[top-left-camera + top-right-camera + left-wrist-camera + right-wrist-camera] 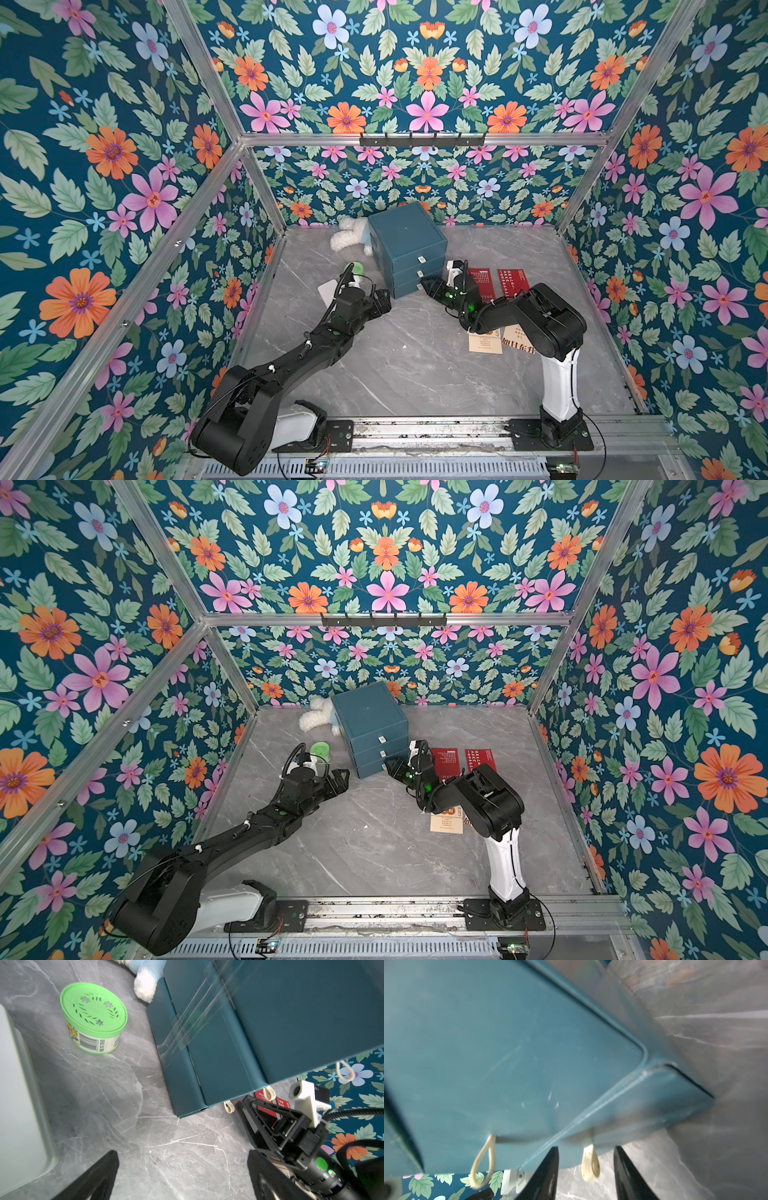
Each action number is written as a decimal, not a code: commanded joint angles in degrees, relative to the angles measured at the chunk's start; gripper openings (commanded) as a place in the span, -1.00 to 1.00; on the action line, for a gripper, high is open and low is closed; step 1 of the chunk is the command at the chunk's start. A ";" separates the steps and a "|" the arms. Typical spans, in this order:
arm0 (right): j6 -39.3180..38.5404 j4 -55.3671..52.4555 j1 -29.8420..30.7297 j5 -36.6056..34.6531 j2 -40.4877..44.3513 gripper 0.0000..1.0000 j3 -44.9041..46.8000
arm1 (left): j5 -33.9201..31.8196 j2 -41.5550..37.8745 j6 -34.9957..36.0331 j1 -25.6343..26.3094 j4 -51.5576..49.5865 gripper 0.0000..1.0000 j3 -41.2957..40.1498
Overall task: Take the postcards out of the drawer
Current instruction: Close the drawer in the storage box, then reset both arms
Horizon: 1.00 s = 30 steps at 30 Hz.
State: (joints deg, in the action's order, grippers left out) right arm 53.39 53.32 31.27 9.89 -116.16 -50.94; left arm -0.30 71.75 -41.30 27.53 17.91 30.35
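The teal drawer unit [405,249] [370,725] stands at the back of the table, its three drawer fronts looking close to flush. My right gripper [428,286] [586,1147] is open at the lowest drawer. Its fingers straddle that drawer's cream pull loop [589,1162] without touching it. Several postcards lie on the table right of the unit: two red ones [482,282] [513,282] and two cream ones [484,340] [517,343], partly under my right arm. My left gripper [384,297] [182,1153] is wide open and holds nothing, over the table left of the unit's front corner.
A green-lidded tub [355,269] [93,1016] and a white block [328,291] sit by my left wrist. A white plush toy [347,237] lies behind the unit's left side. Flowered walls close in the table on three sides.
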 commanded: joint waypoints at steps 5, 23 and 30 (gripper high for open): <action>-3.79 -3.26 -0.69 0.48 10.45 -0.06 7.56 | -4.22 -2.83 3.60 -1.67 -3.77 0.99 0.74; -34.16 -58.15 -16.51 -21.70 49.47 0.56 11.61 | -24.08 -3.25 21.60 -13.56 -0.53 0.99 0.86; -42.71 -42.67 -28.45 -23.67 52.81 0.67 23.62 | -32.76 1.40 31.71 -16.71 14.58 0.99 -2.14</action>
State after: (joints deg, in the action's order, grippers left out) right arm 17.34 4.25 4.71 -10.90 -63.66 -30.37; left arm -27.83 71.35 -15.92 11.46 23.92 28.21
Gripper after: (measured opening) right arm 0.833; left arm 0.995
